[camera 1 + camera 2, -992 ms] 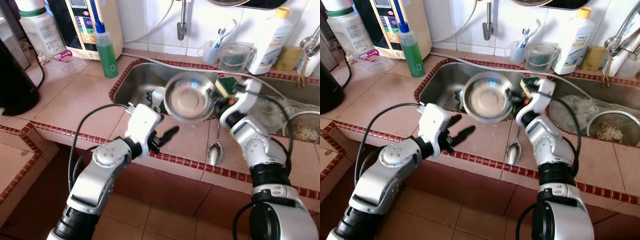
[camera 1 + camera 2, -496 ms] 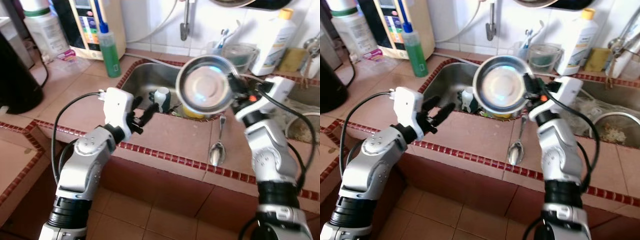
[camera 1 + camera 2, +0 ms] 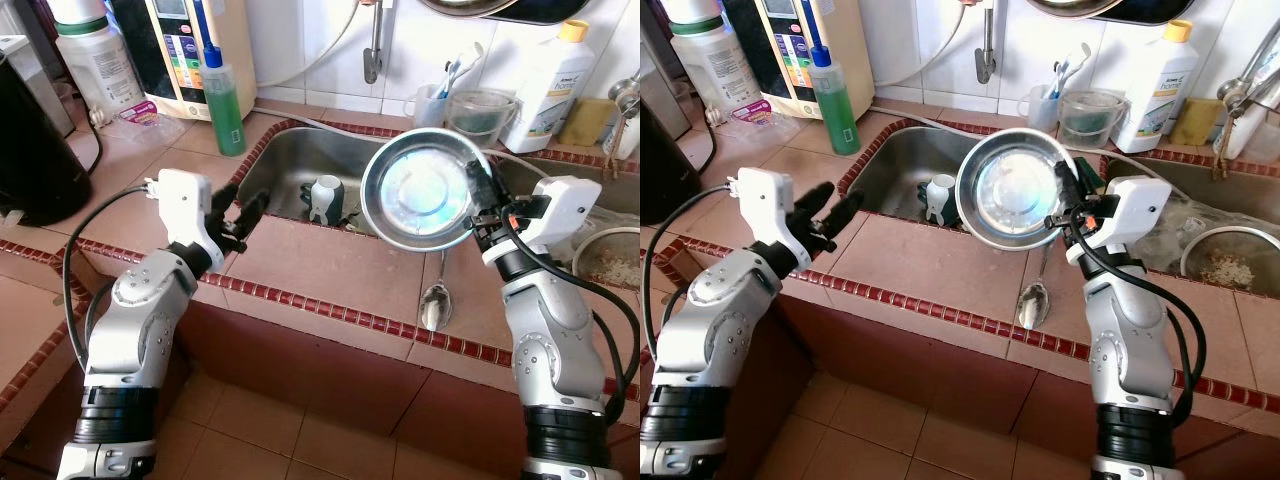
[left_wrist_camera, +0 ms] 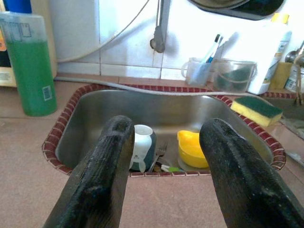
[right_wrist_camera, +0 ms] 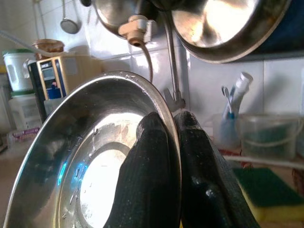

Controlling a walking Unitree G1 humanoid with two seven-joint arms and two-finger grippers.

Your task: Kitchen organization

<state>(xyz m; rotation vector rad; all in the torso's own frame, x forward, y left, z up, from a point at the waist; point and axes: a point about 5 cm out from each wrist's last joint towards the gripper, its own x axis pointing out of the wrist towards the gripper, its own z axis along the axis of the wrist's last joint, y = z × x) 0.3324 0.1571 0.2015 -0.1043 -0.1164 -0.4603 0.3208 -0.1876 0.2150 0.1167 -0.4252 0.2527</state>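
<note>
Head views first: my right gripper (image 3: 478, 205) is raised above the front of the bench (image 3: 330, 270), forearm upright, jaws pinched on the rim of the steel bowl (image 3: 425, 193). I have the bowl tilted on edge in the air, its hollow facing the camera, over the strip of tile between the sink (image 3: 300, 165) and the front edge. Below it a spoon (image 3: 432, 303) lies on the tile, close to the red border. My left arm is bent at the elbow, and the left gripper (image 3: 243, 215) hangs over the near left corner of the sink with its jaws spread. Open tile lies left of that gripper; the green bottle (image 3: 225, 95) stands well behind it.

Left wrist view: I look between the two spread fingers (image 4: 102, 175) into the sink, where a white cup (image 4: 143, 145) and a yellow dish (image 4: 191, 149) sit near the front wall. A sponge (image 4: 259, 108) rests on the far corner of the rim.

Right wrist view: both fingers (image 5: 147, 180) are pressed together on the bowl's rim, one inside and one outside. Pots (image 5: 223, 23) hang on the wall beyond
</note>
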